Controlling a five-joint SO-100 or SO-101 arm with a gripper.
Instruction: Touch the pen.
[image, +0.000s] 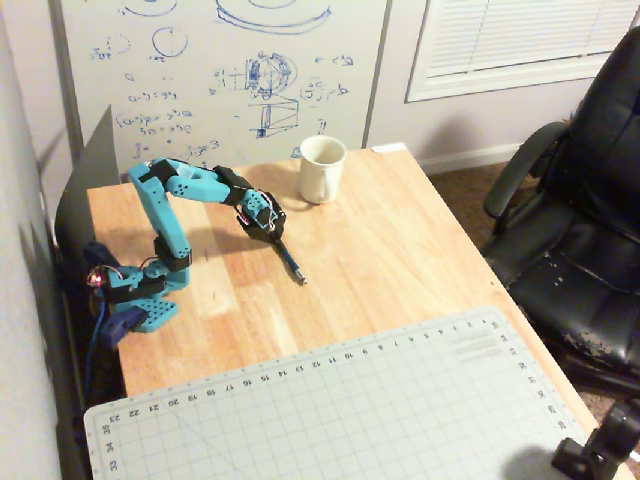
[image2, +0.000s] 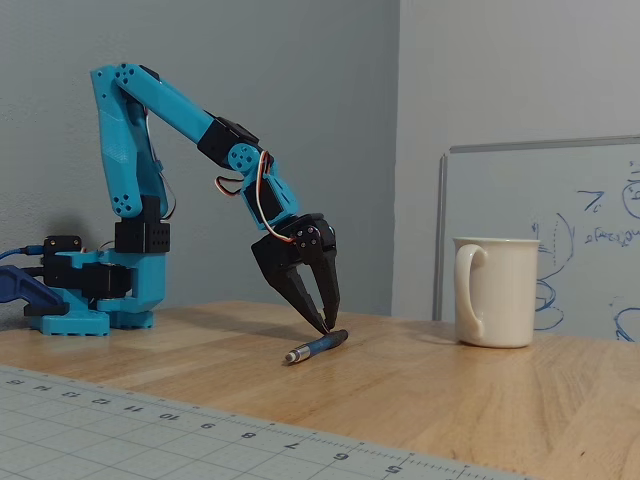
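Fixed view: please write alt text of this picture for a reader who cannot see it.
A blue robot arm bends down so that the tips of its black gripper, jaws nearly closed, meet the far end of a dark pen lying flat on a wooden table. A cream mug stands upright to the right, apart from the pen, and a gridded cutting mat fills the foreground.

Bright blue arm over pale honey wood

The turquoise plastic arm (image2: 150, 120) carries a black two-finger gripper (image2: 327, 325); the thin dark blue-black pen (image2: 316, 347) has a silvery tip; the glossy cream mug (image2: 497, 291) is plain; the grey-green cutting mat (image: 350, 400) is gridded.
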